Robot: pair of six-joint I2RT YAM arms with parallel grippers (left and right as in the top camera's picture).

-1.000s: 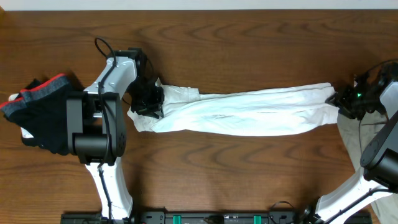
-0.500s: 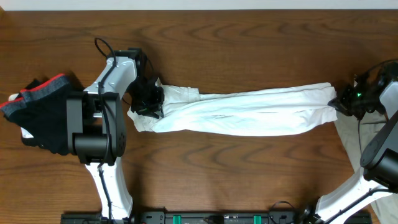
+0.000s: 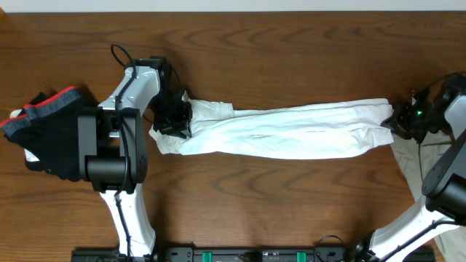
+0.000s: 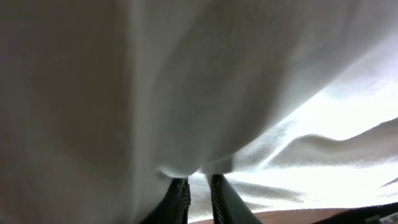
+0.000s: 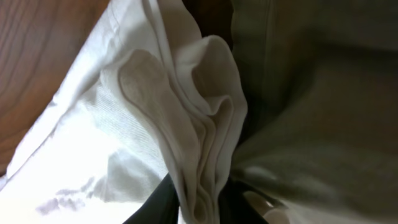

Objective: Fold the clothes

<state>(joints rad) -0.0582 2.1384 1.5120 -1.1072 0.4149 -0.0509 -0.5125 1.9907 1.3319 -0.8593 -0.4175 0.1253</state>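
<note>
The white garment [image 3: 291, 131] lies in one long band on the table [image 3: 291, 58], pulled out between the two pincers, with its long axis running straight from one to the other.

The left gripper [image 3: 173, 118] has one end. In its wrist view the fingers [image 4: 181, 198] stand nearly together with a tuck of white cloth nipped between them, so it is clamped on the garment. The fabric hangs right in front of that lens and hides everything else.

The right gripper [image 3: 402, 121] has the opposite end. In its own view a thick wad of stacked white folds drops down between its fingers [image 5: 157, 200] — clamped as well, and on several layers at once by the look of it.

So from either pincer the garment runs directly away toward the other one, and neither arm is nearer to it, because each is at an end. The band sags a little on the near edge around the middle, so it is not quite taut.

My read is that the coming fold turns on that axis: carry one end along it to meet the other, or swing both ends the same way across it.

Watch the surroundings, though. A beige cloth [image 3: 413, 171] lies just behind and under the right gripper, close enough to get dragged along, while the dark clothes [image 3: 47, 135] sit well beyond the left gripper, on the side away from the garment.
</note>
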